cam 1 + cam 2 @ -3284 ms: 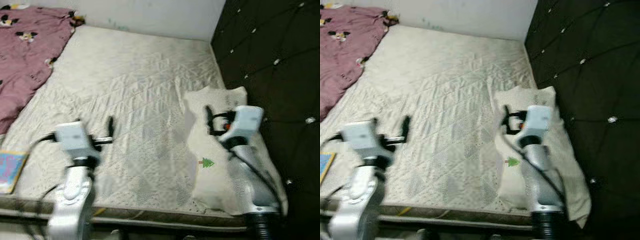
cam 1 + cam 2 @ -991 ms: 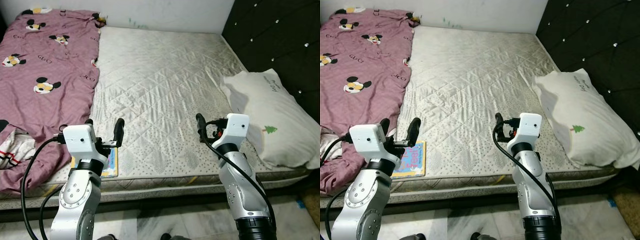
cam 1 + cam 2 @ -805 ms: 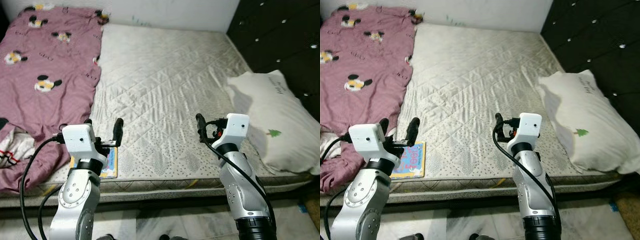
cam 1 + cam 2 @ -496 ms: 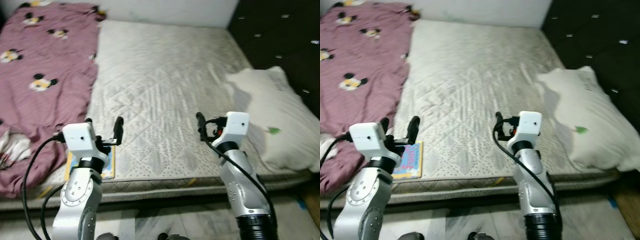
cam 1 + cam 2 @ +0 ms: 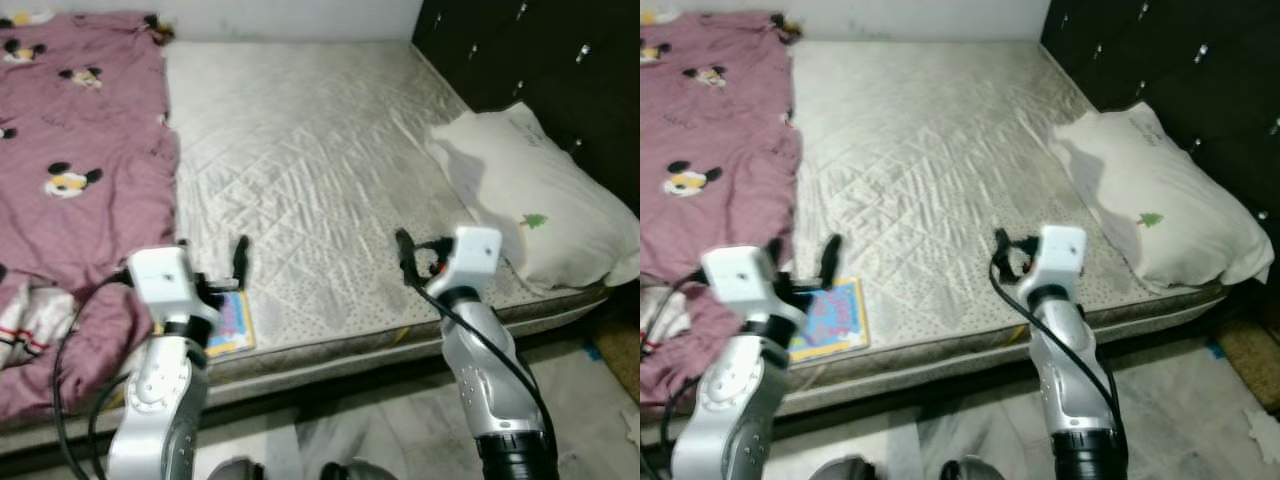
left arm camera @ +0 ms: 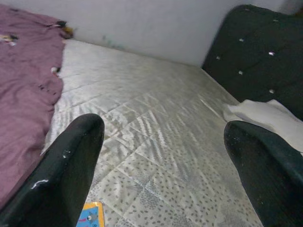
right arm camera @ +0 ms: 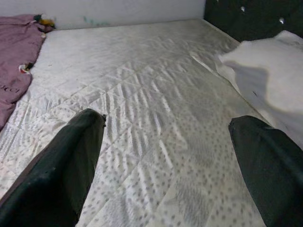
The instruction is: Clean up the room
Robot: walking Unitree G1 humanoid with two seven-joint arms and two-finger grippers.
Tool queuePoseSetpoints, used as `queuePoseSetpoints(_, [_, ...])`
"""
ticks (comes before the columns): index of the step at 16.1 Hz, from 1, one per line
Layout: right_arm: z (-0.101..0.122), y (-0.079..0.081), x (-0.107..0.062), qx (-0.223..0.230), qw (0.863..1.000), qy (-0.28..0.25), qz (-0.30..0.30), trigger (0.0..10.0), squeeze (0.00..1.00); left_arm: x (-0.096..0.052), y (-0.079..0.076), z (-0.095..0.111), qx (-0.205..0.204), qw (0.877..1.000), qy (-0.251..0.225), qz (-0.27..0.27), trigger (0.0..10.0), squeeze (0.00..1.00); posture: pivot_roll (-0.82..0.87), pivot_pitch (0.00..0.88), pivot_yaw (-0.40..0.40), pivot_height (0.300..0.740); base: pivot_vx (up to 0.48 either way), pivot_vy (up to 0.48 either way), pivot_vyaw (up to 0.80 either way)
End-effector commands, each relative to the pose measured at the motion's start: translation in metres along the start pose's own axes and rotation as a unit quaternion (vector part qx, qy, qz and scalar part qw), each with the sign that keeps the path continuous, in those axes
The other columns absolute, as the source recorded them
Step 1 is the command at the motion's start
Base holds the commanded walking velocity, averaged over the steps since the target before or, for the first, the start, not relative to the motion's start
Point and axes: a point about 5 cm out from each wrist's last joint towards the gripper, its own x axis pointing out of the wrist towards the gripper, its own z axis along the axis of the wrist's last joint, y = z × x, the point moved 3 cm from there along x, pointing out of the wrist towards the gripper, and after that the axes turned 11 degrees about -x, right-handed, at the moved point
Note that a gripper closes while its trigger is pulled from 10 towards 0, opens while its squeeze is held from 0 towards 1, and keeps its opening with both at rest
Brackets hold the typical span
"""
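Note:
A bare quilted mattress (image 5: 300, 150) lies before me. A pink blanket (image 5: 70, 170) printed with cartoon mice covers its left side and hangs over the front edge. A white pillow (image 5: 530, 200) with a small green tree rests at the right, against the black headboard. A colourful book (image 5: 228, 322) lies at the mattress's front edge, just below my left gripper (image 5: 212, 255). That gripper is open and holds nothing. My right gripper (image 7: 165, 120) is open and empty too, above the front edge and left of the pillow.
A black tufted headboard (image 5: 530, 50) walls the right side, and a white wall runs along the far side. Pale marble floor (image 5: 400, 430) lies below the bed's front edge, with a white scrap (image 5: 1265, 425) at the far right. A striped white cloth (image 5: 20, 325) peeks out by the blanket.
The whole picture has shifted, so the camera has moved: the bed now sits slanted and more floor shows in front. Both arms have moved too but stay raised, open and empty.

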Motion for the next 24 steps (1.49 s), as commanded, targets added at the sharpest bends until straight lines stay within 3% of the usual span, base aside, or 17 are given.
queuePoseSetpoints(1, [0.000,0.000,-0.001,-0.001,1.000,0.002,0.002,10.0,0.00,0.000,0.000,0.003,0.006,1.000,-0.004,-0.001,10.0,0.00,0.03,0.160,-0.115,0.740,0.000,0.458,0.00])
queuePoseSetpoints(8, [-0.004,0.005,0.000,0.002,1.000,0.010,0.016,10.0,0.00,0.000,-0.001,0.004,0.008,1.000,-0.008,-0.003,10.0,0.00,0.04,0.151,-0.114,0.740,0.000,0.439,0.00])
queuePoseSetpoints(13, [-0.004,0.007,0.000,-0.005,1.000,0.007,0.022,10.0,0.00,-0.002,-0.007,0.007,0.002,0.999,-0.014,-0.033,10.0,0.00,0.04,0.148,-0.115,0.740,0.000,0.000,0.00])
queuePoseSetpoints(24, [-0.003,0.007,-0.001,-0.020,0.999,0.003,0.027,10.0,0.00,-0.003,-0.009,0.005,-0.004,0.999,-0.009,-0.038,10.0,0.00,0.03,0.160,-0.114,0.740,0.329,0.000,0.00])
